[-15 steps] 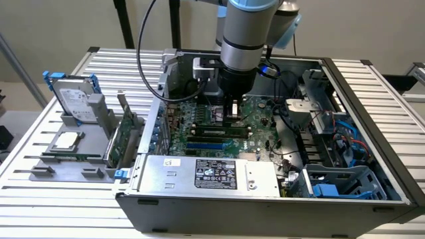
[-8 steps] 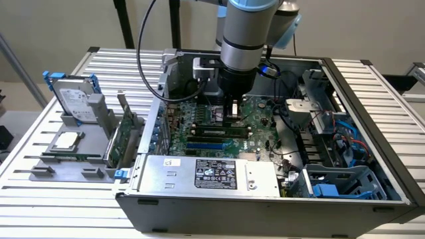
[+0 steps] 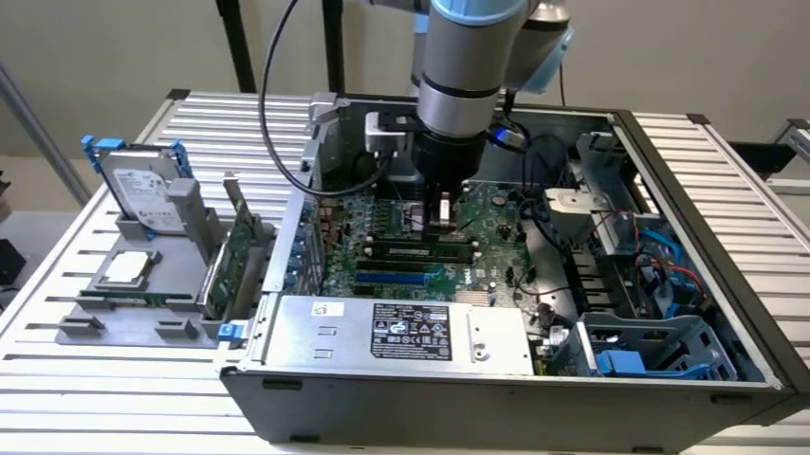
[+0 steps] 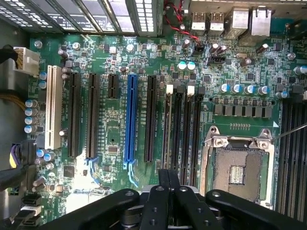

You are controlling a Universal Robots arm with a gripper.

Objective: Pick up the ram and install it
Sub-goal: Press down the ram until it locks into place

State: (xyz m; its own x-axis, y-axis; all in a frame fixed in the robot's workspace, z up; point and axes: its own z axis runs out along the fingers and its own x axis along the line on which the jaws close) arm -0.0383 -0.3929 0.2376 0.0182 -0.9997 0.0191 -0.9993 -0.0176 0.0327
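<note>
Wrist view first: gripper with jaws drawn narrow, nearly together, poised over the bank of black memory slots on the motherboard; seemingly the ram as a pale thin strip seen edge-on, standing in the slot of that bank nearest the blue slot; cannot tell whether pinched by the fingertips or only pressed from above.

Judged light, thin and stiff, yet fragile: best held by the long top edge or the bare short ends, away from chips and contacts; likely to bind or crack if pushed down tilted.

Close company on the board: white latches at the slot ends, the open processor socket just beyond the bank, small capacitors near the latches, red wires by the rear ports.

Exterior view next: same gripper hanging straight down inside the open case, about the middle of the motherboard; power supply along the case's near edge, drive cage at its near corner on the exterior view's right, loose cables just beside the arm, a possible snag.

Outside the case, on the table toward the exterior view's left, a grey tray carrying a hard drive and an upright expansion card, well apart from the gripper.
</note>
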